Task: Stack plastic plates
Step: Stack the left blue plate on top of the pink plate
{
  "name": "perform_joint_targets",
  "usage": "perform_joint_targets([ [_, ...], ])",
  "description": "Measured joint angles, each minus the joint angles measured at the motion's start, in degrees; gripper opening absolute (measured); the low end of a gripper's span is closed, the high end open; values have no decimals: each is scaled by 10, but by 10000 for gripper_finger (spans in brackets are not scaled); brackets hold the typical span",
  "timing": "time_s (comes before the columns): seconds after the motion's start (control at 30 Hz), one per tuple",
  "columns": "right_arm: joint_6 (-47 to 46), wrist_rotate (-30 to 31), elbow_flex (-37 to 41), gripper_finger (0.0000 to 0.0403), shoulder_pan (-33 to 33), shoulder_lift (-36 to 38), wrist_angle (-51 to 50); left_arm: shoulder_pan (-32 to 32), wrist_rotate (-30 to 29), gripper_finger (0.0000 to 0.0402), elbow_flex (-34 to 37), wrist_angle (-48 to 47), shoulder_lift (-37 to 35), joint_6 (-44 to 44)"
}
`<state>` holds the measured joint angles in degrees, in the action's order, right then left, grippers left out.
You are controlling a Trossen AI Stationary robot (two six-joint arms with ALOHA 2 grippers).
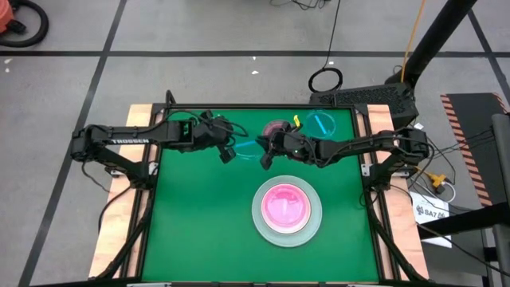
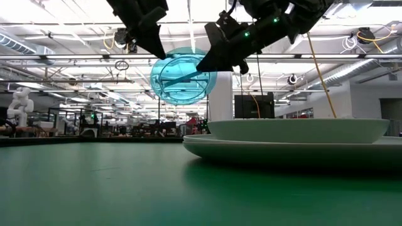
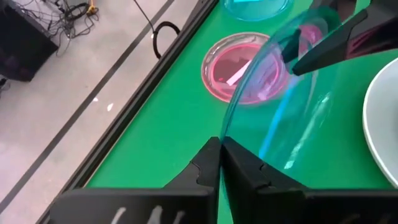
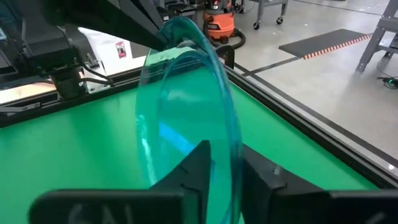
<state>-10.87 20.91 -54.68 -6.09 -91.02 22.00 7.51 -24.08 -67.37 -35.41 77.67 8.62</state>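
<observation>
**Teal plate held on edge between 2 grippers**

Nearest the front of the table sits the stack (image 1: 287, 210): a pink plate (image 1: 284, 205) nested in a pale green one on a larger grey one.

Behind it, above mid-table, a clear teal plate (image 2: 183, 78) hangs on edge in the air. The left gripper (image 3: 221, 163) is clamped on 1 side of its rim, fingers pinched tight on the thin lip. The right gripper (image 4: 222, 168) straddles the opposite rim with a finger on each face, closing on it; whether it bears any weight yet I cannot tell.

The plate looks light, stiff and glossy, so a pinch on the bare edge could slip or let it swing. A hold deeper over the rim, onto the wall, seems safer.

Farther back lie another pink plate (image 3: 245, 68) and a second teal plate (image 1: 322, 123) near the far edge.
</observation>
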Motion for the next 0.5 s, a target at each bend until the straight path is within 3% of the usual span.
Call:
perform_joint_targets([
  [0.27, -6, -2, 0, 36, 1, 0, -4, 0, 1, 70, 0, 24, 0, -25],
  [0.5, -6, -5, 0, 36, 1, 0, -11, 0, 36, 119, 0, 10, 0, -57],
])
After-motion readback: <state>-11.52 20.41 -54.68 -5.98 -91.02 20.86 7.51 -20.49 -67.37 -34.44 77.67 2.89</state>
